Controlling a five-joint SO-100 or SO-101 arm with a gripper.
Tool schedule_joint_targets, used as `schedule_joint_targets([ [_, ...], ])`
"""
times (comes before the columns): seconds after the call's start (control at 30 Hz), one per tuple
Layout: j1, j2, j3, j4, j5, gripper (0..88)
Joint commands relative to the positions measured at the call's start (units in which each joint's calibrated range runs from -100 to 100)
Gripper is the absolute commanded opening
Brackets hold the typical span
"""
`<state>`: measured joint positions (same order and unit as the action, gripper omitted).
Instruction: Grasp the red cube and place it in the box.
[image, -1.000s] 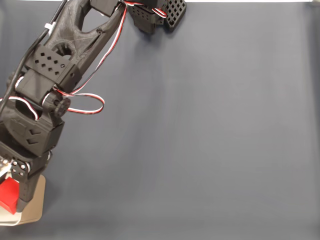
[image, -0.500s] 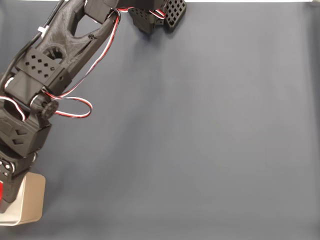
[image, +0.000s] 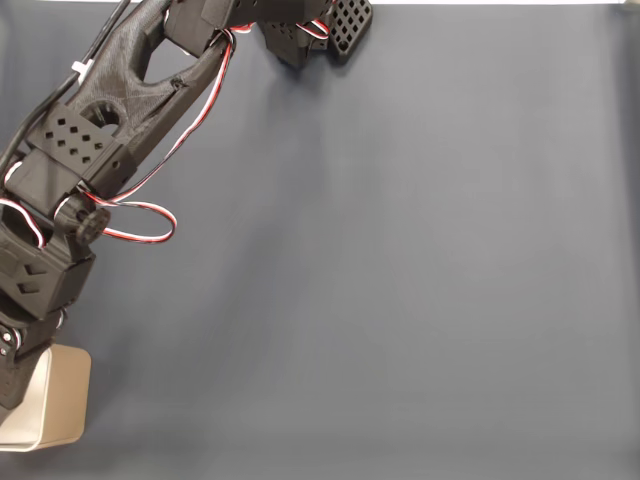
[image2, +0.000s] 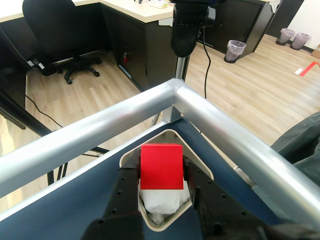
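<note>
No readable writing or logos anywhere that I could make out. The black arm (image: 110, 150) stretched from its base at the top of the fixed view diagonally down to the lower-left corner, red-white-black wires (image: 140, 215) looping off its side, and its far end sat over the box (image: 62, 400) right at the edge of the dark blue table (image: 400, 260).

In the wrist view the claw (image2: 161, 177) was closed snugly on the red cube (image2: 160, 166), one black finger (image2: 127, 187) pressed on each side, the gap only as wide as the cube. The cube hung just above the box (image2: 200, 167), with the white inside showing right under it and between the fingers. Just past the claw, two silver rails (image2: 200, 115) met in a corner, with an office chair (image2: 50, 30) and wood floor well beyond.
</note>
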<state>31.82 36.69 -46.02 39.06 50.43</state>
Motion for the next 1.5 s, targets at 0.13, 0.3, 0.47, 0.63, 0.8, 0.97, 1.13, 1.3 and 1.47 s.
schedule_joint_targets([
  [0.13, 1.2, -1.0, -3.2, -1.6, 0.0, 2.8],
  [0.3, 1.2, -1.0, -3.2, -1.6, 0.1, 2.8],
  [0.47, 1.2, -1.0, -3.2, -1.6, 0.1, 2.9],
  [0.63, 1.2, -1.0, -3.2, -1.6, 0.1, 2.9],
  [0.8, 1.1, -1.0, -3.2, -1.8, 0.1, 2.9],
  [0.97, 0.9, -1.0, -3.2, -1.8, 0.0, 3.1],
  [1.13, 0.8, -1.1, -3.2, -1.1, -0.2, 17.2],
  [1.3, 1.1, -1.1, -4.2, 2.0, -0.6, 47.5],
  [1.47, 1.2, -0.8, -4.4, 1.4, -0.3, 57.1],
])
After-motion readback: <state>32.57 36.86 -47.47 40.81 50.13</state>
